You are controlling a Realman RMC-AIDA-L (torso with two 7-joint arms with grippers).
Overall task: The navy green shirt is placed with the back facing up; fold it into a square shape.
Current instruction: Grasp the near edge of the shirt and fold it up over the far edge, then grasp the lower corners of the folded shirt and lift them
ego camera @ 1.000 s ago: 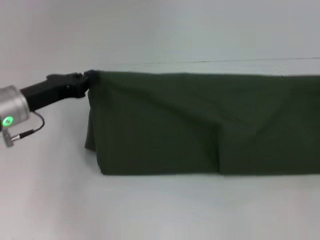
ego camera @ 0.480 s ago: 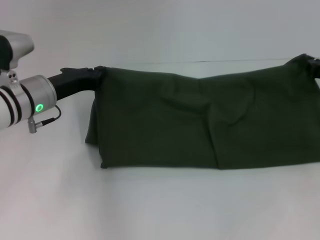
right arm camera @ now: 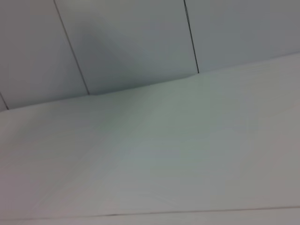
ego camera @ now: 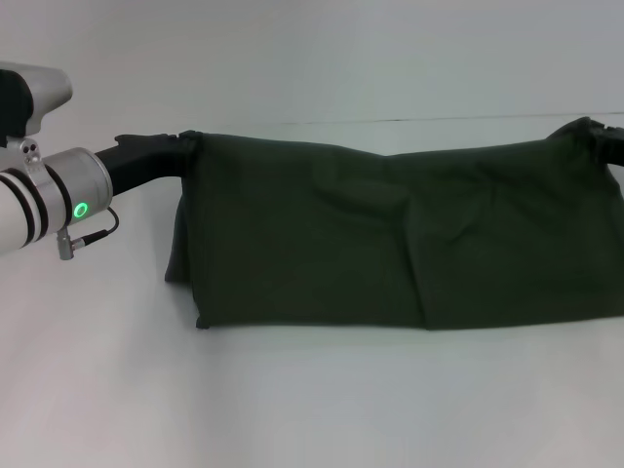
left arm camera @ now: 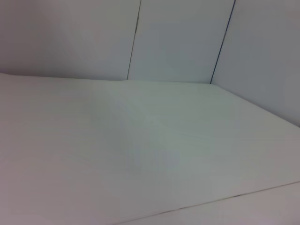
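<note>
Each hand pinches a top corner, left hand (ego camera: 183,148) and right hand (ego camera: 606,136), holding the shirt (ego camera: 390,244) hanging above the counter (ego camera: 312,400). A weak pinch could drop one corner, skewing the fold.

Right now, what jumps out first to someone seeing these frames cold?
The navy green shirt dominates the head view: a wide dark band held up across the middle, sagging slightly in the centre, its lower edge on the white table. The left gripper pinches its top corner at the left; the right gripper holds the opposite top corner at the right edge of view. Both wrist views show only bare white table and wall panels.
</note>
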